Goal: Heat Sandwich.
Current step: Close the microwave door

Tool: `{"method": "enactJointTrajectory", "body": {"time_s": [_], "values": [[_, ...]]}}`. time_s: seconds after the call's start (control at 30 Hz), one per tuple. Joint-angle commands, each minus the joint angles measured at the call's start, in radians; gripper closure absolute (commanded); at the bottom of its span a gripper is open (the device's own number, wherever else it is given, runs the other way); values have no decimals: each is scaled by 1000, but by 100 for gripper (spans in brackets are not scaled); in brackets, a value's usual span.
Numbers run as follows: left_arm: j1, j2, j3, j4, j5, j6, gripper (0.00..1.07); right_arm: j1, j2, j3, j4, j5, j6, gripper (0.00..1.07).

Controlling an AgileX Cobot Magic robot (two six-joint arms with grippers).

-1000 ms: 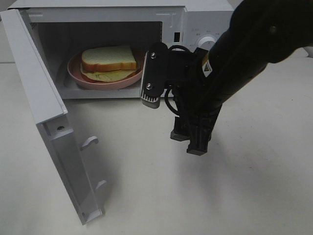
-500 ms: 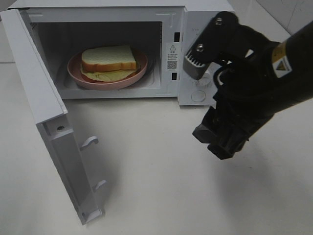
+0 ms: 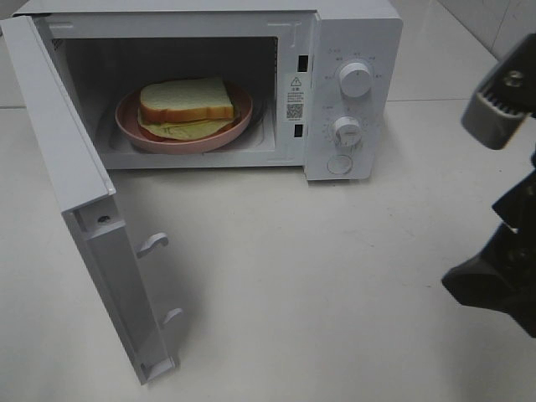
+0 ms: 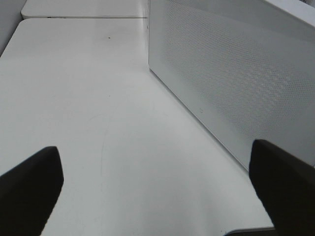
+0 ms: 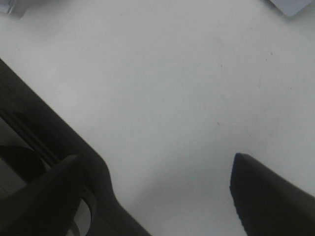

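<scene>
Now, nearest: door (image 3: 75, 167) swung wide open toward the near left, latch hooks (image 3: 153, 243) exposed.
Right jaws: parted and empty, only bare surface (image 3: 293, 276) between them in the wrist view. The arm (image 3: 498, 280) sits at the right edge of the high view, well apart from the microwave (image 3: 381, 50).
Left jaws: spread wide, holding nothing, with a white perforated panel (image 4: 236, 88) close beside. This arm is not seen in the high view.
Controls: upper knob (image 3: 355, 79) and lower knob (image 3: 347, 129) on the front panel; settings too small to read.
Plate (image 3: 122, 117): pink, round, on the cavity floor.
Sandwich (image 3: 186, 100): lying on the plate inside the cavity, bread uppermost, pale filling showing at its front edge.
Done (judged): loading, since the sandwich is in place and neither arm is touching it.
Left (judged): shut the door, set the knobs and run the heating.
</scene>
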Motion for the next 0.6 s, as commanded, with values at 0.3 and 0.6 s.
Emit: {"method": "enactJointTrajectory", "body": {"time_s": [0.3, 0.6], "values": [[5, -25, 4, 1, -7, 0, 10, 3, -199, 3, 1, 254, 33, 31], [5, -25, 4, 1, -7, 0, 10, 3, -326, 10, 0, 390, 47, 31]]}}
